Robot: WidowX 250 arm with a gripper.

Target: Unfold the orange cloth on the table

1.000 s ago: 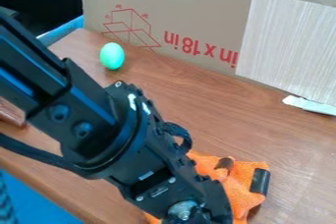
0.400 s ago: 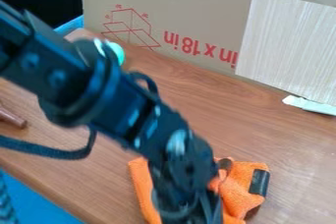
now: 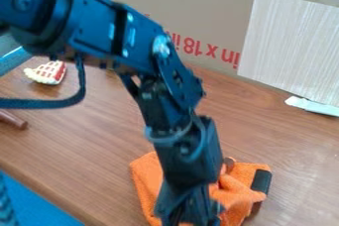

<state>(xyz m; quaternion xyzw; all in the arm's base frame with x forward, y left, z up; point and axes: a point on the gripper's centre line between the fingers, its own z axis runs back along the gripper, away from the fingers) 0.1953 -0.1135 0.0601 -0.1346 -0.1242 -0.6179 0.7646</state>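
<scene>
The black arm [image 3: 99, 24] slants down from the upper left and bends so its tool [image 3: 190, 216] points steeply downward.

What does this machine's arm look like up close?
The robot arm is black with bluish highlights, built of chunky, angular jointed sections, with a shiny round metallic part and a thick dark cable. Its gripper is black too.

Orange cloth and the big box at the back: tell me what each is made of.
The orange cloth looks like soft, matte fabric, perhaps terry or microfibre, judging by its loose folds and slightly fuzzy surface. The big box looks like dull brown cardboard, going by its flat, stiff side with red print.
</scene>
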